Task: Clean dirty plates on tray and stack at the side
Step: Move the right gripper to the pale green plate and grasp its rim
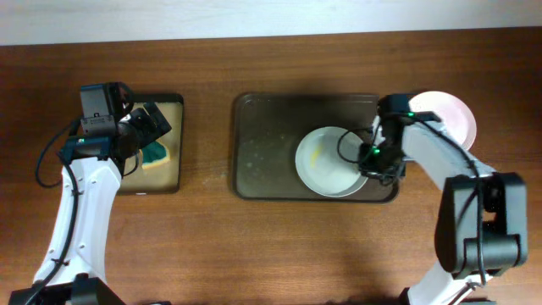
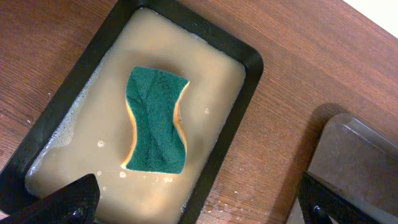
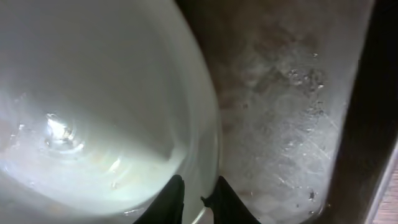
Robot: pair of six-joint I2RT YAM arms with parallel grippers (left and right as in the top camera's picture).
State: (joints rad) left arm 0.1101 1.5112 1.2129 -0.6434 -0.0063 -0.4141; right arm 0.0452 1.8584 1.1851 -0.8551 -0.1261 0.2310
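at 9 o'clock on the table (image 1: pixel 212 254), the left gripper (image 1: pixel 151 125) (image 2: pixel 196 194) hangs over the small tray (image 1: pixel 178 161) (image 2: pixel 250 67). its fingers are spread very wide and hold nothing. in the left wrist view only their dark tips show, cut off at the bottom corners. from above, the arm hides the 10 o'clock part of the small tray. a green sponge (image 1: pixel 156 154) (image 2: pixel 155 121) lies in cloudy tan water (image 2: pixel 208 81), and no finger touches it.

the big tray (image 1: pixel 262 144) (image 2: pixel 357 158) (image 3: pixel 292 112) sits in the middle. one plate (image 1: pixel 326 161) (image 3: pixel 93 93) lies in its 3 o'clock half, with a faint yellow smear. the right gripper (image 1: pixel 380 169) (image 3: pixel 199 202) is at the plate's 4 o'clock edge. its fingers are close together and pinch the rim, one over the plate and one outside it. the right wrist view is blurry and shows only part of the plate.

a second plate (image 1: pixel 455 114) rests on the table just off the big tray's 2 o'clock corner. the right arm covers part of it, so i cannot tell if more plates lie under it.
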